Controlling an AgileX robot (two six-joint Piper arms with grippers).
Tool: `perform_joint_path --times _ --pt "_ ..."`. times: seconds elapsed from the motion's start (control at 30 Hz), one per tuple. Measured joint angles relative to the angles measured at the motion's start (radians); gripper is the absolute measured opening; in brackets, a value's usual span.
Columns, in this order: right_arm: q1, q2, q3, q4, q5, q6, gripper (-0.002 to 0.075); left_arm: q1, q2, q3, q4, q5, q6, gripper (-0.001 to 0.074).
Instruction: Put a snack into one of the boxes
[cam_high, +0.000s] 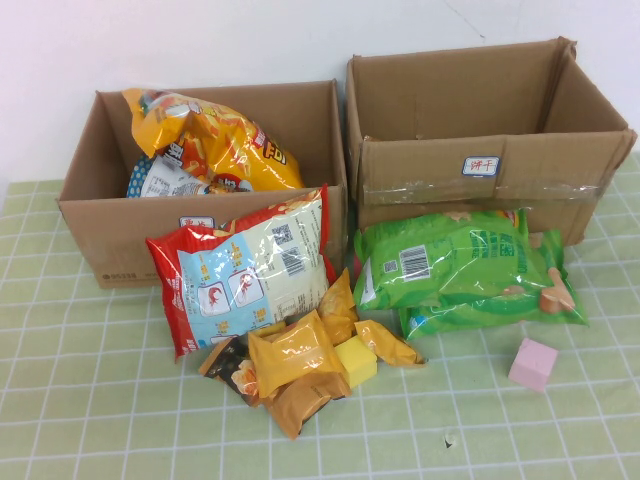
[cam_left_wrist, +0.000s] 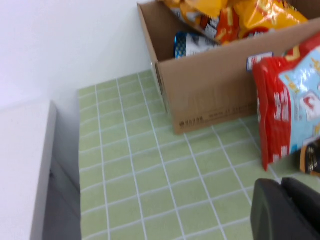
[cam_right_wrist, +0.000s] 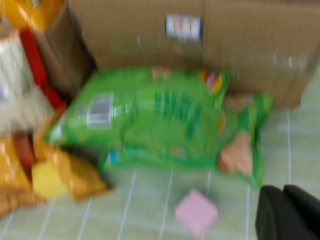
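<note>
Two open cardboard boxes stand at the back. The left box (cam_high: 110, 240) holds an orange chip bag (cam_high: 220, 140). The right box (cam_high: 420, 170) shows nothing inside. A red snack bag (cam_high: 250, 265) leans on the left box. Two green snack bags (cam_high: 450, 260) lie before the right box. Small orange packets (cam_high: 295, 355) lie in a heap at the front. Neither arm shows in the high view. My left gripper (cam_left_wrist: 282, 205) is shut and empty, above the mat near the red bag (cam_left_wrist: 285, 110). My right gripper (cam_right_wrist: 285, 212) is shut and empty, near the green bags (cam_right_wrist: 150, 115).
A yellow block (cam_high: 355, 360) sits among the packets and a pink block (cam_high: 533, 363) lies at the front right on the green checked mat. A dark packet (cam_high: 228, 365) lies under the heap. The table's left edge (cam_left_wrist: 75, 165) drops off beside the left box.
</note>
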Motion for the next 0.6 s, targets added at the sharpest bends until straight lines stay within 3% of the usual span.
perform_joint_path --times 0.37,0.6 --pt "0.000 -0.546 0.283 0.027 0.140 -0.015 0.0008 0.000 -0.113 0.184 0.041 -0.150 0.000 -0.0001" --pt "0.000 -0.698 0.360 0.032 0.172 -0.023 0.0007 0.000 -0.113 0.200 0.090 -0.184 -0.001 -0.0001"
